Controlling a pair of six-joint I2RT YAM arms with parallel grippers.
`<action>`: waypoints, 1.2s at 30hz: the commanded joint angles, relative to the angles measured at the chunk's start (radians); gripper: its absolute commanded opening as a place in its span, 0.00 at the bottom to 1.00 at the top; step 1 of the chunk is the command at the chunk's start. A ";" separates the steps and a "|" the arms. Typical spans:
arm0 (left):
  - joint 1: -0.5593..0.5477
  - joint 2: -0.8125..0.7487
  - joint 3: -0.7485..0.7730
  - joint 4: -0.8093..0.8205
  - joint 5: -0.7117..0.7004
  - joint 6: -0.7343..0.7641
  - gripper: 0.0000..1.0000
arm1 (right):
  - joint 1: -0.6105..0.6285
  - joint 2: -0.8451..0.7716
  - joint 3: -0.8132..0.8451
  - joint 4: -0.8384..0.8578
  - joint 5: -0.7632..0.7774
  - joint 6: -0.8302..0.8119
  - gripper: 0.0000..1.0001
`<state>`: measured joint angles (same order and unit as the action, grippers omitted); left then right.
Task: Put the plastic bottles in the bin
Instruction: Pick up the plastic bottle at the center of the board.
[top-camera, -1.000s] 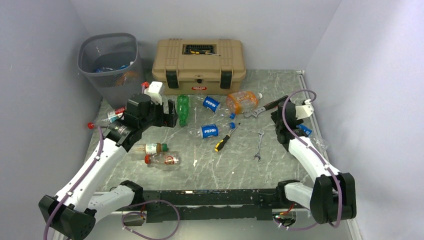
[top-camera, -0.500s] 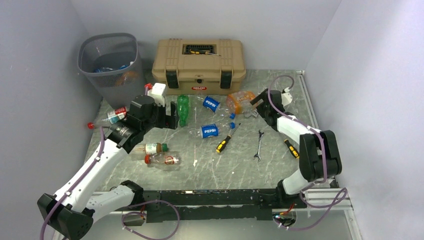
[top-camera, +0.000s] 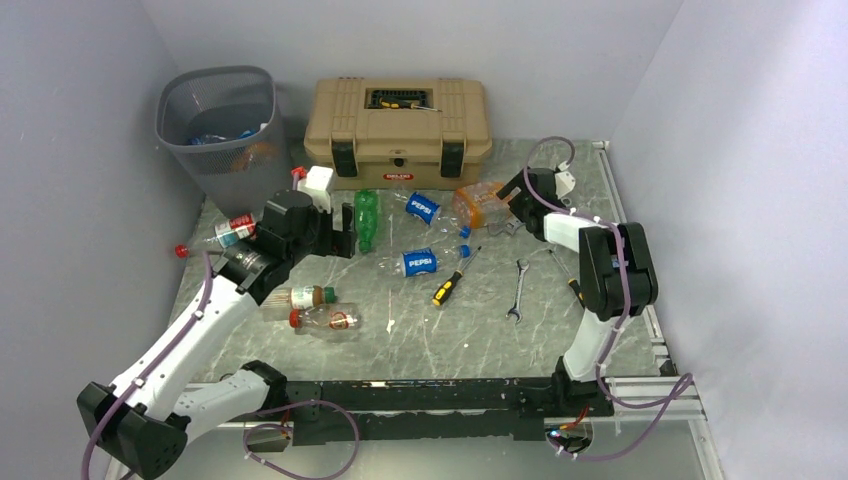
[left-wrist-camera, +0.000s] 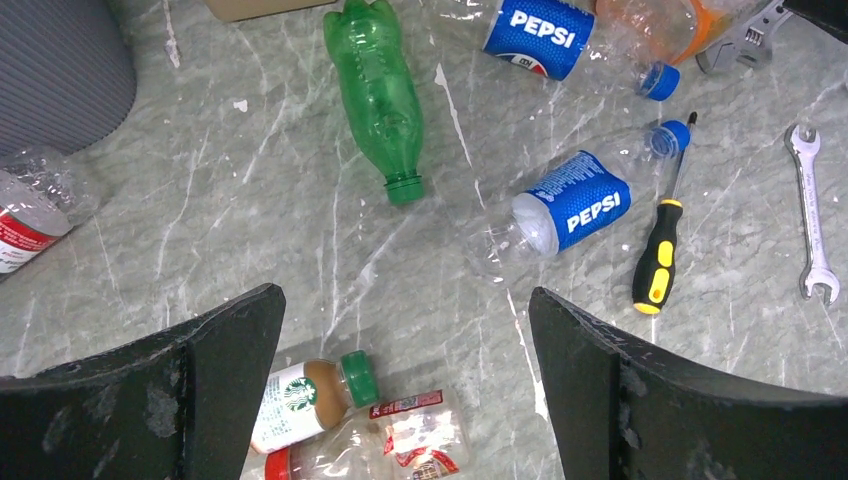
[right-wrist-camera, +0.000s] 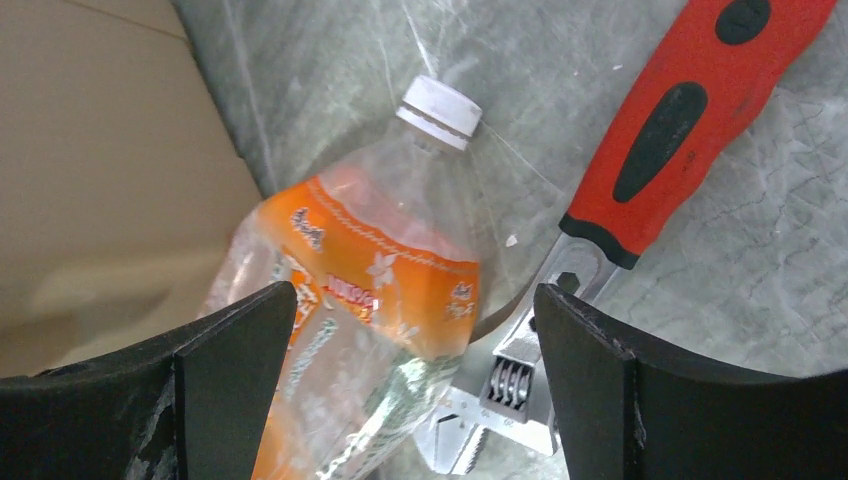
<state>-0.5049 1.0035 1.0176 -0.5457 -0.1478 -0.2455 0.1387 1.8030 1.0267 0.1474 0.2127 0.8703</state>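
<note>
Since the earlier frame the right arm has swung in toward the right front corner of the toolbox (top-camera: 398, 118); the left arm has barely shifted. The bin (top-camera: 225, 165) stands left of the toolbox.

Right gripper (right-wrist-camera: 412, 295): jaws wide, empty, straddling the orange-label bottle (right-wrist-camera: 370, 300) lying just before the toolbox, with an adjustable wrench (right-wrist-camera: 640, 150) just beside it.

Left gripper (left-wrist-camera: 405, 300): wide, empty, near the green bottle (left-wrist-camera: 375, 90).

Step in hand: approach. Next move, as judged: descend and close across the bottle body, clear of the wrench.

Scattered plastic bottles (top-camera: 367, 218) lie beside the upright bin (top-camera: 226, 166).
</note>
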 joint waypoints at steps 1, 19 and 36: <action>-0.010 0.017 0.016 0.004 -0.007 0.021 0.98 | -0.019 0.031 -0.027 0.151 -0.074 -0.032 0.94; -0.017 0.072 0.017 -0.002 -0.018 0.028 0.97 | -0.088 0.188 -0.117 0.517 -0.362 0.004 0.84; -0.017 0.065 0.022 -0.008 -0.025 0.030 0.97 | -0.095 0.082 -0.246 0.650 -0.385 0.027 0.32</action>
<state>-0.5171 1.0817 1.0176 -0.5613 -0.1566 -0.2230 0.0490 1.9720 0.8154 0.7677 -0.1680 0.8917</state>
